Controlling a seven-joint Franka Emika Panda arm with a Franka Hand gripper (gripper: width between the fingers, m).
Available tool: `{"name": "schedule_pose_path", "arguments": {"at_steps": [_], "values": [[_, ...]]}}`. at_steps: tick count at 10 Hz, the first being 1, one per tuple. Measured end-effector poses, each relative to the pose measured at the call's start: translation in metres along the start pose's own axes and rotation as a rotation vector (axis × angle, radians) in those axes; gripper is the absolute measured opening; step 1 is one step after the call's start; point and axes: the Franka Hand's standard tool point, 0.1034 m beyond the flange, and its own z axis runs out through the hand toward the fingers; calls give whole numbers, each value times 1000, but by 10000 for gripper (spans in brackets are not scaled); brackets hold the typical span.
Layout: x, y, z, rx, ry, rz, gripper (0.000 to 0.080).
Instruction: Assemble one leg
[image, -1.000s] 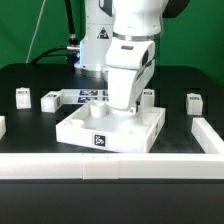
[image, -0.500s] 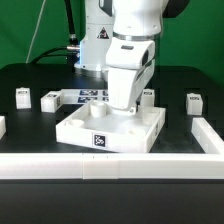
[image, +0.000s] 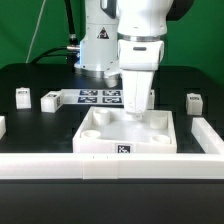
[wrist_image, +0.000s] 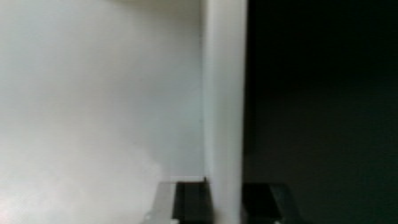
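The claw (image: 135, 110) is clamped on the panel's (image: 95, 143) far wall, with its fingers (wrist_image: 189, 205) pressed to either side. One leg (image: 193, 101) stands well apart on the exterior view's right of the claw. Two other legs (image: 22, 96) (image: 48, 100) stand on the exterior view's left.

I count one panel (image: 150, 148), square and recessed, with one tag (image: 124, 150) on its front wall. Four legs stand off it. One leg (image: 22, 96) and a second leg (image: 48, 100) are out from the panel toward the exterior view's left, and a third and a fourth leg (image: 193, 102) are toward the exterior view's right. One marker board (image: 95, 97) lies behind the panel, with four tags showing. I have one gripper (image: 133, 110).
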Motion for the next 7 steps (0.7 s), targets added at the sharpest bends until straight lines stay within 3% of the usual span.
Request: {"name": "schedule_pose_path", "arguments": {"at_steps": [3,7], "values": [[-4,7,0,-6,3,-106,64],[16,23,-2,-32,15,-168,64]]}}
